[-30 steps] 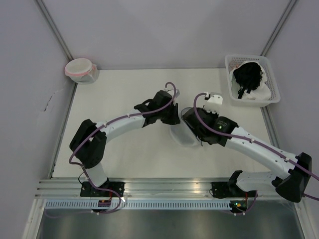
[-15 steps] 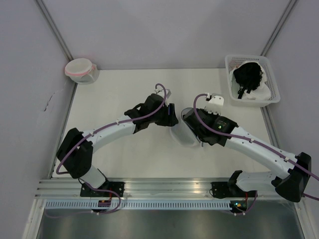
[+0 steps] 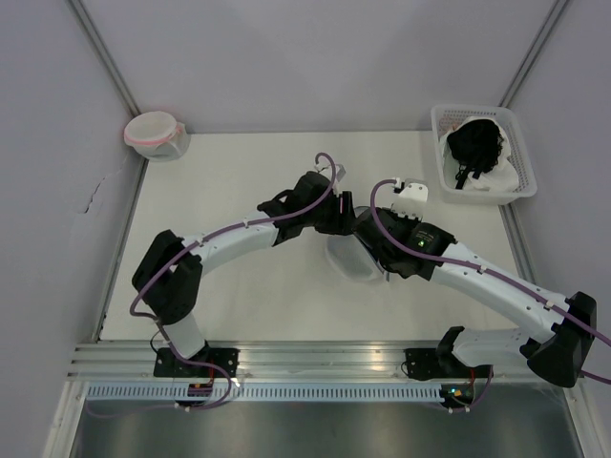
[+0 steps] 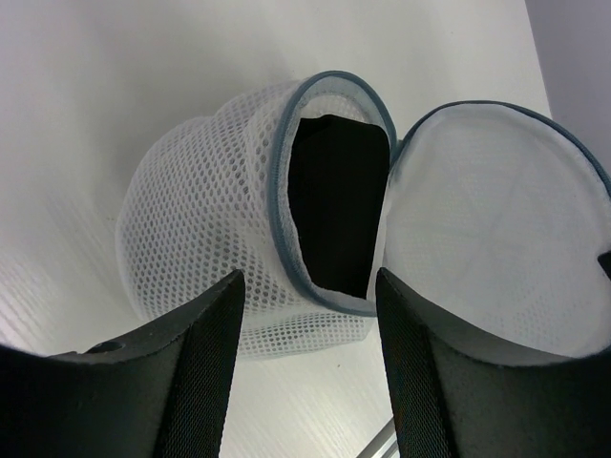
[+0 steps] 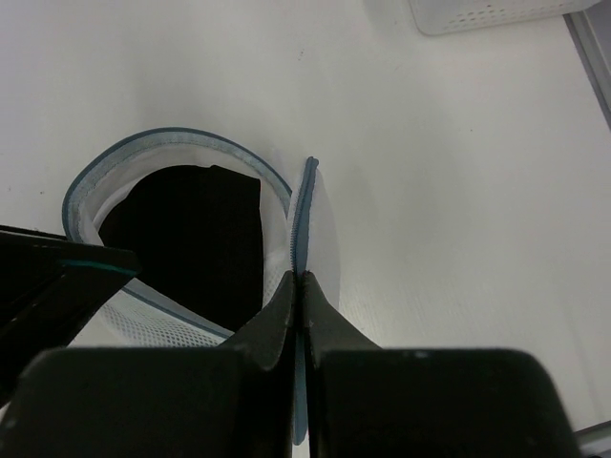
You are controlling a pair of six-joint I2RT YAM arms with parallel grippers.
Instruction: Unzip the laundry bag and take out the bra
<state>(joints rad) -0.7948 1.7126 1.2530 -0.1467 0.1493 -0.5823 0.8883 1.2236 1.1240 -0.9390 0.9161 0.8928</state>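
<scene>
Left wrist view: laundry bag [image 4: 191, 210] lies on its side on the counter [image 4: 95, 76], directly ahead of the left end effector [image 4: 307, 286]. Bag is unzipped, and its round lid flap [image 4: 487, 229] is swung open to the right of the mouth. Black fabric fills the opening: the bra [image 4: 334, 200], inside the bag and not pulled out. Left end effector is open with its jaws spread. Both fingers [image 4: 215, 363] are clear of the mesh and nothing is between them but the view of the bag mouth.

Right wrist view: right end effector [image 5: 302, 286] is pinched closed on the grey-blue rim of the lid flap [image 5: 304, 205], seen edge-on and standing upright straight ahead of the fingertips. Bag mouth [image 5: 153, 138] and the bra [image 5: 181, 229] sit just left of that grip. A dark finger of the other arm pokes in at the far left.

Top external view: both arms reach inward and meet over the bag [image 3: 346, 260] mid-counter. The left arm's elbow is bowed out left, forearm angled up and right, with its end effector [image 3: 346, 205] at the bag's far side. The right arm's forearm runs up-left from its base, and its end effector [image 3: 366, 239] is right on the bag. Behind the right arm, at the back right of the counter, a white slotted basket [image 3: 482, 197] holds a black garment [image 3: 474, 143] on white cloth. A pink-rimmed pouch [image 3: 153, 134] sits far left, beyond the left arm.
</scene>
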